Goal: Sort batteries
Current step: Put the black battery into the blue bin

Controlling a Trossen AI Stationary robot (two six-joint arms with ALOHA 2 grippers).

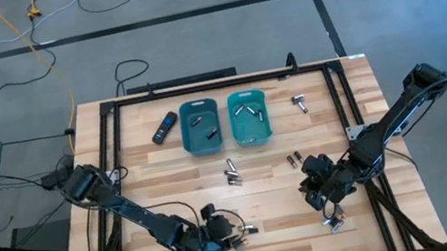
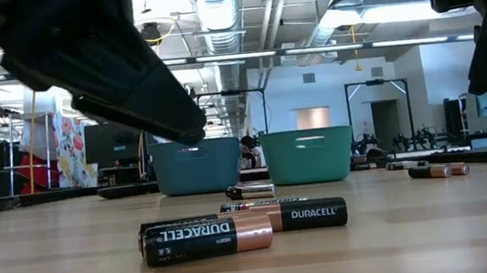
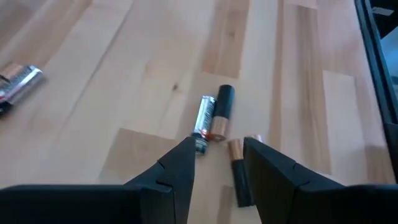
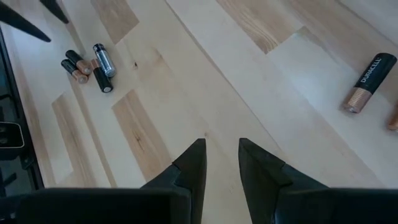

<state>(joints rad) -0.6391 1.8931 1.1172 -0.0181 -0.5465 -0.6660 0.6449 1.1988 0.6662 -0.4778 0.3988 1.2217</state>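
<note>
Batteries are lying scattered over the desk (image 1: 355, 84): a small cluster of four (image 3: 214, 121) is sitting directly ahead of the left hand (image 3: 216, 163), at the near edge left of centre, with further cells mid-desk (image 1: 232, 176) and just in front of the right hand (image 1: 337, 219). Some cells are already resting in the two teal bins (image 1: 225, 122) at the far side.

Left hand is hovering low over its cluster, fingers partly open and holding nothing. In the left wrist view one dark copper-ended cell (image 3: 239, 174) is lying nearly between the fingertips, its long axis running roughly along the hand's line of reach, not across the gap. The silvery cell (image 3: 203, 122) and a second dark cell (image 3: 222, 111) are lying side by side, touching, just beyond.

Right hand (image 4: 222, 163) is waiting at the near right, fingers slightly apart and empty, over bare wood.

Judgement: the left arm is the nearer one to this cluster, and the copper-ended cell is the likely pick.
</note>
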